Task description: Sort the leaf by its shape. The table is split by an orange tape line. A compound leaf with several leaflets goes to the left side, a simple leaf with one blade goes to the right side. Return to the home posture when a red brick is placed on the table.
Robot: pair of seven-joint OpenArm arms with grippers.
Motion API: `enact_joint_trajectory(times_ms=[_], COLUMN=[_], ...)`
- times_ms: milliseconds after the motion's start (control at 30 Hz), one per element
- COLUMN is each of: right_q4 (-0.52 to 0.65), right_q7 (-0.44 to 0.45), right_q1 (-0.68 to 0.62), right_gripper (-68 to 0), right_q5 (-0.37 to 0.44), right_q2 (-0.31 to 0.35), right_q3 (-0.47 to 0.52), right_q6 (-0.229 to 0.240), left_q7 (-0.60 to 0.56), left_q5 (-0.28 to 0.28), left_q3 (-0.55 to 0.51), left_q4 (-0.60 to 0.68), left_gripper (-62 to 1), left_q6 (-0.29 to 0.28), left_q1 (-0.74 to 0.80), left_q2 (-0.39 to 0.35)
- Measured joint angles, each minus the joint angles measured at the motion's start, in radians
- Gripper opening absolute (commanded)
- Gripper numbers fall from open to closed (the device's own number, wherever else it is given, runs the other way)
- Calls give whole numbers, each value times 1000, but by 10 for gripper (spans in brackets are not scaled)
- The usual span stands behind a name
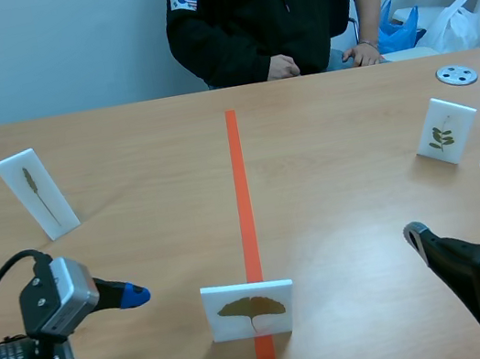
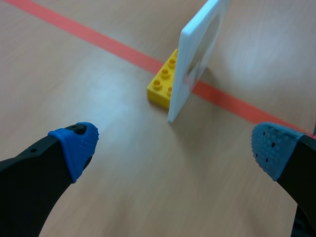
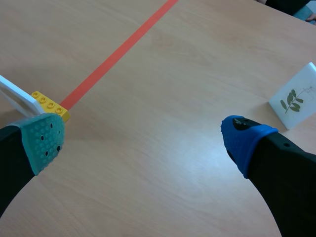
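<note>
A white card with a fan-shaped yellow leaf (image 1: 249, 309) stands upright on the orange tape line (image 1: 242, 188), near the front edge. In the left wrist view this card (image 2: 197, 54) is edge-on, held in a yellow brick base (image 2: 162, 86), ahead of my open left gripper (image 2: 173, 145). My left gripper (image 1: 156, 338) sits just left of the card, empty. My right gripper (image 1: 459, 199) is open and empty at the right. Its wrist view shows the yellow base (image 3: 49, 104) beside one finger and a card with a compound leaf (image 3: 295, 101) ahead.
A card with a thin slender leaf (image 1: 36, 194) stands on the left side. The compound-leaf card (image 1: 445, 130) stands on the right side. A grey disc (image 1: 457, 74) lies at the far right. A person (image 1: 275, 6) sits across the table.
</note>
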Motion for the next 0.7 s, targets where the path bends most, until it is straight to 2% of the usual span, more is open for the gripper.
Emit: enact_joint_trajectory(times_ms=[67, 167, 333, 433, 567, 700], right_q4=[0, 0, 0, 0, 0, 0], right_q7=[0, 0, 0, 0, 0, 0], right_q1=[0, 0, 0, 0, 0, 0], right_gripper=[4, 4, 4, 4, 4, 4], right_q5=[0, 0, 0, 0, 0, 0], right_q2=[0, 0, 0, 0, 0, 0], right_q3=[0, 0, 0, 0, 0, 0], right_q6=[-3, -4, -4, -4, -4, -4], left_q7=[0, -8, -51, -52, -90, -92], left_q5=[6, 49, 50, 83, 84, 109], left_q3=[37, 85, 158, 174, 179, 195], left_q4=[-33, -84, -155, -173, -175, -195], left_gripper=[14, 14, 14, 14, 14, 4], left_q6=[15, 33, 48, 52, 63, 83], left_q1=[-32, -78, -138, -159, -167, -183], left_q2=[27, 68, 132, 170, 200, 216])
